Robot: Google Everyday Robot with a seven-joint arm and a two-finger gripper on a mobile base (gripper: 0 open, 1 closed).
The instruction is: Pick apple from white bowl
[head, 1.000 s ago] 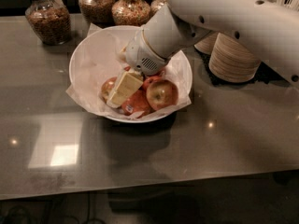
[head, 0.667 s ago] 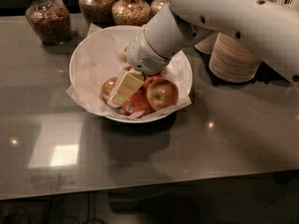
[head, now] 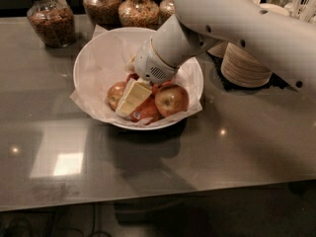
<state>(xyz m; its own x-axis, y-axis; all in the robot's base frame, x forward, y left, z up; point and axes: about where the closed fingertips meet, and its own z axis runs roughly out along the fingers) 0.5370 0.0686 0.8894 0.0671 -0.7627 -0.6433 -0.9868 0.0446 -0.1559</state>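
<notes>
Tool (head: 129, 101) is down inside the bowl (head: 77, 68), its cream tip lying slantwise among the fruit. It is spread, but I cannot tell whether it grips anything; two pale fingers of it show, the second at the wrist housing's left. The white wrist housing with a vent grille sits just above it, over the bowl's middle. Arm (head: 247, 28) runs up and to the right, out at the top right corner, crossing the bowl's far right rim.

Apple (head: 172, 99): in the bowl, just right of the tool, near the front right wall. Yellow-gold with a red blush, stem dimple turned up. It lies close beside the tool; I cannot tell whether they touch.

Red apple (head: 146, 113), with a small sticker on it, sits under and in front of the tool tip, against the apple's left side. Third apple (head: 116, 94) is on the tool's left, partly hidden by it. A dark-red bit (head: 132, 77) peeps out behind the wrist housing, too hidden to name.

Paper (head: 98, 63) lines the bowl, crinkled, with corners lapping over the rim at left and front right.

The bowl stands on the table (head: 197, 157), dark and glossy, with a bright square reflection at front left. Behind the bowl, jars (head: 51, 19) of brown stuff stand along the far edge. Right of the bowl, partly behind the arm, is a stack of paper bowls (head: 244, 65).
</notes>
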